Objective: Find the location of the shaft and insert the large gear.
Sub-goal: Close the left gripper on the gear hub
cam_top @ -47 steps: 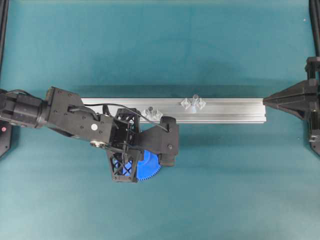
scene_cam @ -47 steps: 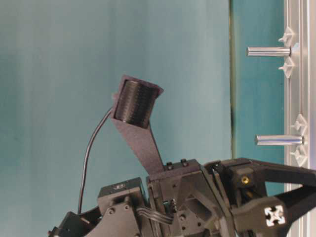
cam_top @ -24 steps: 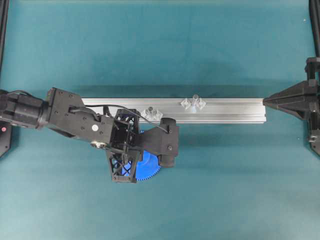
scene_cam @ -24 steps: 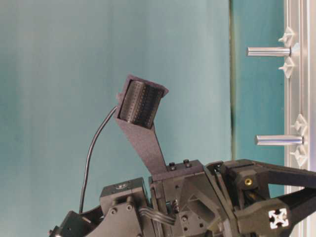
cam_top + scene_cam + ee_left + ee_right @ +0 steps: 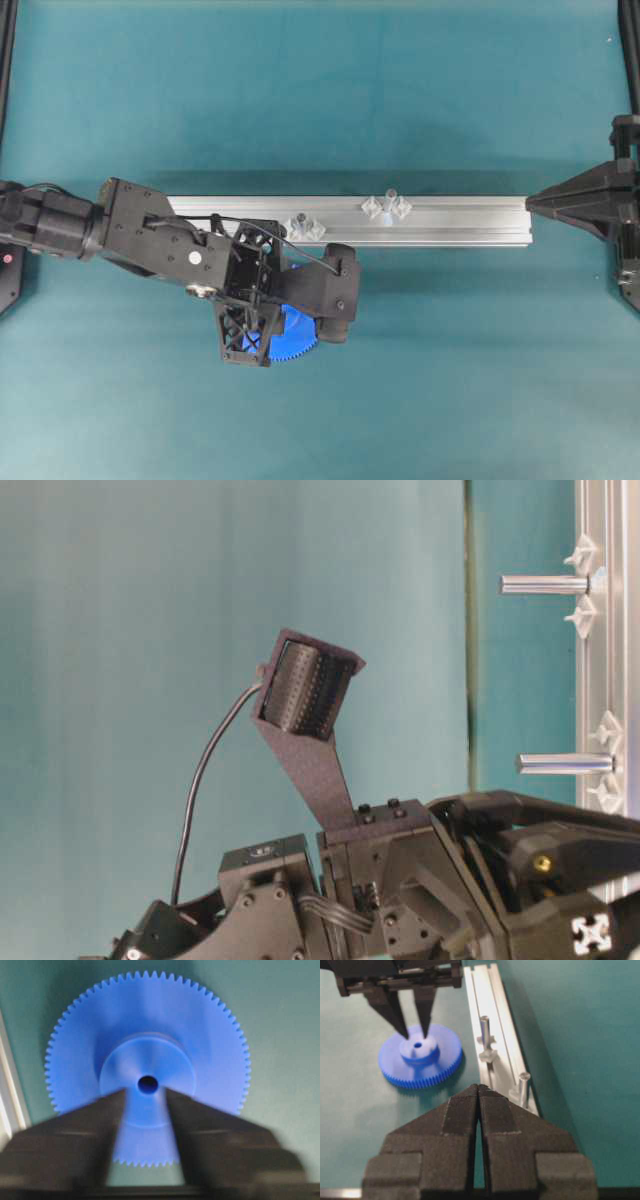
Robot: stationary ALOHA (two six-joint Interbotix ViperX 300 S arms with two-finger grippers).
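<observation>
The large gear (image 5: 150,1020), bright blue and toothed, lies flat on the teal table in front of the rail; in the overhead view most of the large gear (image 5: 302,338) is hidden under my left arm. My left gripper (image 5: 145,1091) hangs just above its raised hub, open, one blurred finger on each side of the centre hole, and the same left gripper (image 5: 416,1035) shows from the front. The shaft (image 5: 388,196) stands on the rail to the right, also seen as the nearer shaft (image 5: 524,1087). My right gripper (image 5: 478,1087) is shut and empty at the rail's right end.
A long aluminium rail (image 5: 460,222) crosses the table's middle. A second, shorter pin (image 5: 300,224) stands between its clear feet close to my left wrist. Black frame posts (image 5: 630,60) stand at the table's sides.
My left gripper's fingers have come apart from shut, and the left wrist has shifted a little over the gear. The gear and the right arm stay put.
</observation>
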